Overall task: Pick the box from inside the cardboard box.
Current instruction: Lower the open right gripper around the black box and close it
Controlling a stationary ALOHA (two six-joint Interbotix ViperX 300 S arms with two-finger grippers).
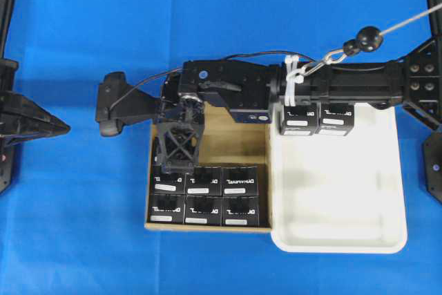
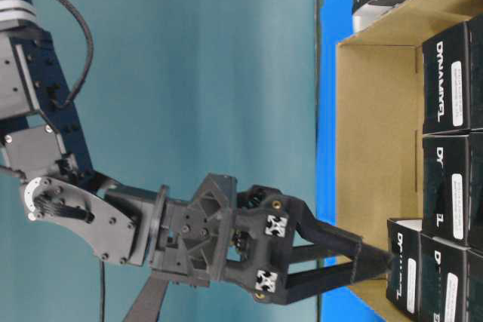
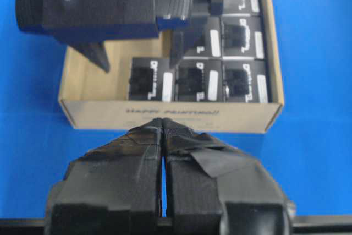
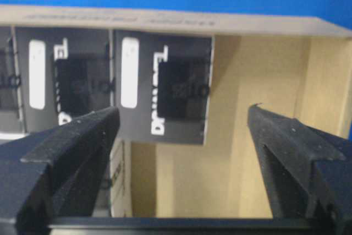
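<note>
The box to go for, by my reading, is the lone one at the 9 o'clock end, behind the full rows. Six black DYNAMIXEL cartons sit in two rows of three, filling the 6 o'clock half of the cardboard box in the overhead view, with a seventh alone behind them at the 9 o'clock end. This one has bare floor on its 12 o'clock side.

The right gripper reaches across from 3 o'clock and points down into that empty half, its jaws spread wide with nothing between them. In the overhead view the box lies just at 6 o'clock of the fingertips. From the table-level view the tips look very near its top edge, though I cannot tell whether they touch.

In the right wrist view the spread is not centred. One finger overlaps the box's label side, and the other hangs over bare cardboard near the wall.

To do the grasp well, I would shift the gripper until the box sits squarely between both fingers. The finger on the neighbour side needs to find the seam (the row is packed tight, so a careless descent could land on a lid). Then lower, close firmly and lift straight up, clear of the wall.

The left gripper waits well apart at 9 o'clock, jaws pressed together and holding nothing. Two more black cartons sit in the white tray at 3 o'clock.
</note>
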